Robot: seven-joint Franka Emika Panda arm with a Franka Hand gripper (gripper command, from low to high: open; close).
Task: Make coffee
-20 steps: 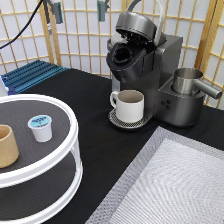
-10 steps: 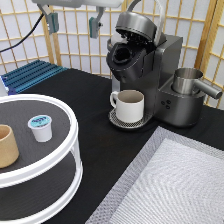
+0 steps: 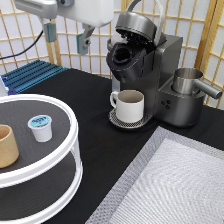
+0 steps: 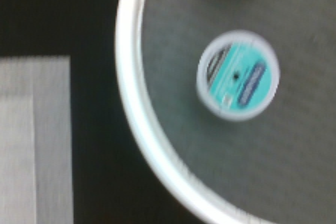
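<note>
The coffee pod [image 3: 40, 127], small and white with a light-blue foil top, stands on the upper shelf of a round white-rimmed stand [image 3: 74, 131]. The wrist view shows the pod [image 4: 238, 76] from above, inside the stand's rim [image 4: 142, 125]. My gripper [image 3: 66, 37] hangs high at the exterior view's top, open and empty, well above the table and beyond the pod. The coffee machine [image 3: 160, 60] stands with its lid raised. A cream-white handled mug [image 3: 129, 105] sits on its drip tray.
A tan handleless cup [image 3: 6, 146] stands on the stand at the pod's left. A metal pitcher [image 3: 189, 82] sits right of the machine. A grey mat [image 3: 175, 180] lies at the bottom right. A blue ribbed rack [image 3: 30, 75] and a slatted screen are behind.
My gripper has come down and to the exterior view's left, so more of the hand shows at the top. The pod, mug and cup have not moved.
</note>
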